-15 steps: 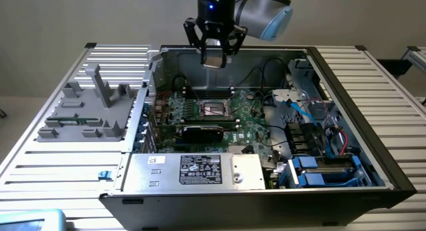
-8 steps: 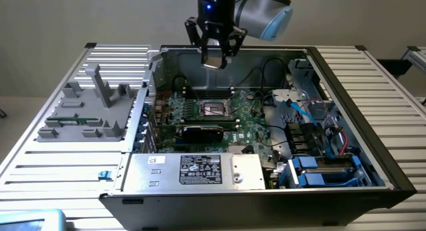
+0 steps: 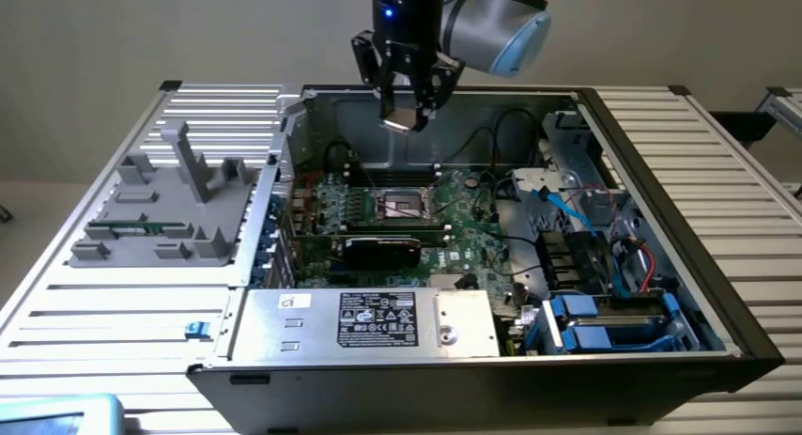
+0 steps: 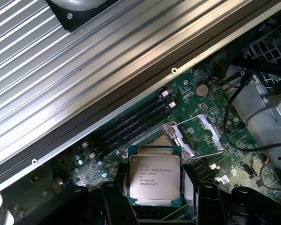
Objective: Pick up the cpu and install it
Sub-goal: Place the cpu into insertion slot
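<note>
The cpu [image 4: 154,180], a flat square chip with a silver top and printed lettering, sits between my two black fingers [image 4: 118,202], held by its edges. In the exterior view my gripper [image 3: 407,114] hangs high above the open computer case with the shiny cpu [image 3: 404,123] at its tips. The black socket [image 3: 404,205] with its metal frame lies on the green motherboard well below the gripper. In the wrist view the socket [image 4: 194,136] shows beyond the chip, its metal frame raised open.
A large black card [image 3: 382,250] sits just in front of the socket. Cables and drive bays [image 3: 602,313] fill the case at the exterior view's right. A grey fixture tray [image 3: 163,214] stands on the slatted table at the exterior view's left. A power supply [image 3: 370,320] lines the case front.
</note>
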Controlling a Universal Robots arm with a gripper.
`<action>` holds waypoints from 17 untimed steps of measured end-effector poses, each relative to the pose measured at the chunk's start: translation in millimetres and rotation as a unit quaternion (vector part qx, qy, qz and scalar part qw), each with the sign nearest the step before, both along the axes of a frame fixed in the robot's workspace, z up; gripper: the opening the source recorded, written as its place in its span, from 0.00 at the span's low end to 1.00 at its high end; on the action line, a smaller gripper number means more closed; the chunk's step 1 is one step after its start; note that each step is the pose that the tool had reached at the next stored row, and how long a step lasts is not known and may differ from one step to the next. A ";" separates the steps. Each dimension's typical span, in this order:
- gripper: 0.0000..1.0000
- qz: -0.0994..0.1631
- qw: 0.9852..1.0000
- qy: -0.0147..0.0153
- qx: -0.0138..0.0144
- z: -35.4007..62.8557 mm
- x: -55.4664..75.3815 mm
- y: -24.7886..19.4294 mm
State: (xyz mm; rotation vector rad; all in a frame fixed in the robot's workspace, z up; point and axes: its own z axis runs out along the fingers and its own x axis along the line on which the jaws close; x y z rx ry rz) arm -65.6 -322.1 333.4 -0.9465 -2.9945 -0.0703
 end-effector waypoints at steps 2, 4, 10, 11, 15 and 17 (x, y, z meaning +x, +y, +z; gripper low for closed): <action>0.55 -0.018 1.000 0.000 0.000 -0.2 0.0 0.0; 0.55 -0.036 0.999 0.000 0.000 -0.5 0.0 0.0; 0.55 -0.089 0.996 0.000 0.000 -1.1 0.0 0.0; 0.55 -0.098 0.995 0.000 0.000 -1.2 0.0 0.0; 0.55 -0.132 0.991 0.000 0.000 -1.6 0.0 0.0; 0.55 -0.149 0.989 0.000 0.000 -1.8 0.0 0.0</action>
